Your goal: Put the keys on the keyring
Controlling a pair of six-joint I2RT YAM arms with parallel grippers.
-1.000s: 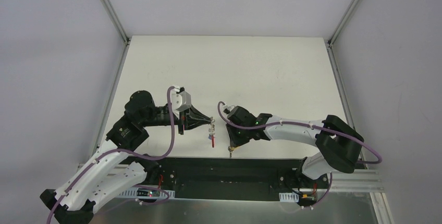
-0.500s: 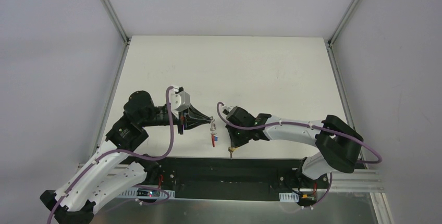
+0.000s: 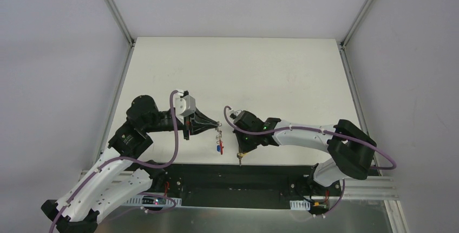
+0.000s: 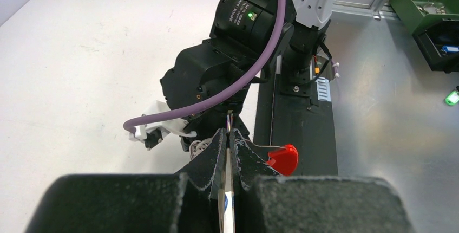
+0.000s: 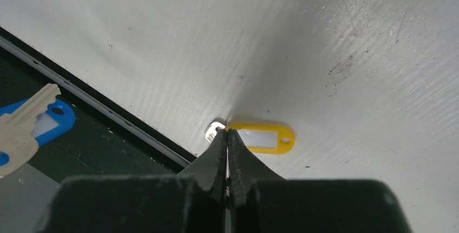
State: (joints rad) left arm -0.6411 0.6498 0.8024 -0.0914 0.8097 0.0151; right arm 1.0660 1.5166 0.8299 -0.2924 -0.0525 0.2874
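My left gripper (image 3: 218,126) is shut on the keyring's thin silver ring (image 4: 229,122) and holds it above the table's near edge. The red strap (image 4: 284,159) and the blue tag (image 3: 219,146) hang below it. In the right wrist view the blue tag (image 5: 51,122) shows at lower left with a pale metal piece across it. My right gripper (image 3: 240,151) is just right of the keyring, pointing down, shut on the key (image 5: 265,138) where its silver part (image 5: 215,131) meets the yellow label tag. The key (image 3: 240,157) sits at the table's front edge.
The white table (image 3: 243,76) stretches away behind both grippers. A black base rail (image 3: 243,176) runs along the near edge under the keyring. The right arm's black wrist (image 4: 233,70) fills the middle of the left wrist view. Green bins (image 4: 427,0) stand off the table.
My left gripper has risen slightly and the hanging keyring has swung, so the blue tag now shows beside the red strap. The right arm has barely moved.
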